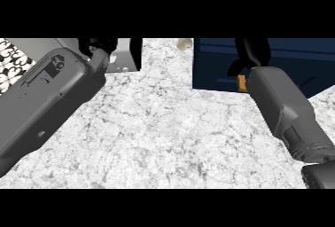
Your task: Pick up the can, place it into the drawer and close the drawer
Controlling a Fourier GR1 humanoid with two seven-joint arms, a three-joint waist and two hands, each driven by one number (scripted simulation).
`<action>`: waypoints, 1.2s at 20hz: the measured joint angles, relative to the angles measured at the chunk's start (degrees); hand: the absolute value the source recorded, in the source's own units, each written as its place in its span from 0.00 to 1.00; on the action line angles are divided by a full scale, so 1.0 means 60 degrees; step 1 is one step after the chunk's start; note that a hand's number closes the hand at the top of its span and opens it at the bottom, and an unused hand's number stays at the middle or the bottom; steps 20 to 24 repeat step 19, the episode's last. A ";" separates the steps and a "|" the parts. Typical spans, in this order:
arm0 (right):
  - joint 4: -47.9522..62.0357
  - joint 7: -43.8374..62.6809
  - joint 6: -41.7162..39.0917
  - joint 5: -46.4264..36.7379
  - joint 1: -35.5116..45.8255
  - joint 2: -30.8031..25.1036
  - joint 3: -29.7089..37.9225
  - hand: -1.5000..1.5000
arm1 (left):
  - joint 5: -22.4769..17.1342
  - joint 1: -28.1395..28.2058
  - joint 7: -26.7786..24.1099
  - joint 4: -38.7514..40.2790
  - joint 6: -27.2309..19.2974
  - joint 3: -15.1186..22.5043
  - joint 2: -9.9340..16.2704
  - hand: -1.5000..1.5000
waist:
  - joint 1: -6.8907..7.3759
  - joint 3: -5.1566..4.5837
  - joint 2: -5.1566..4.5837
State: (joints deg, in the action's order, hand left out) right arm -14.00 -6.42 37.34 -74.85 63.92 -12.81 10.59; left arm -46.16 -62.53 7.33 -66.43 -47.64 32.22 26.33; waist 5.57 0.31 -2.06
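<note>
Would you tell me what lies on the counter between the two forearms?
In the head view, a small beige object and a grey box with a black side are on the marble counter between the left forearm and right forearm.

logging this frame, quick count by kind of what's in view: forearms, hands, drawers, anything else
grey forearms: 2, left forearm and right forearm
black hands: 2, left hand and right hand
dark blue drawer: 1
small orange thing beside the right wrist, too hidden to name: 1
small beige object: 1
grey box with a black side: 1
total: 8

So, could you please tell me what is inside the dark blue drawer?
Inside the drawer, the right hand reaches down, and an orange sliver shows beside the forearm. Whether that is the can is unclear; the arm covers the rest.
</note>
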 measured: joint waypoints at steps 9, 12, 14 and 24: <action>0.0683 -0.0923 -0.0941 0.0590 0.0589 -0.0101 0.0607 0.00 | 0.0119 0.0012 0.0386 -0.0477 -0.0112 0.0006 0.0132 0.00 | 0.0006 0.0070 -0.0080; 0.0706 -0.1588 -0.1459 0.1409 0.0687 -0.0074 0.1375 0.00 | 0.0183 0.0101 0.0372 -0.0577 -0.0186 0.0050 0.0094 0.00 | -0.0047 0.0072 -0.0075; 0.0664 -0.2010 -0.1775 0.2037 0.0729 -0.0024 0.1960 0.00 | 0.0188 0.0138 0.0412 -0.0614 -0.0204 0.0034 0.0126 0.00 | -0.0081 0.0069 -0.0051; 0.0621 -0.2780 -0.2360 0.3179 0.0779 0.0017 0.3056 0.00 | 0.0255 0.0333 0.0466 -0.0862 -0.0206 0.0083 0.0184 0.00 | -0.0048 0.0054 -0.0055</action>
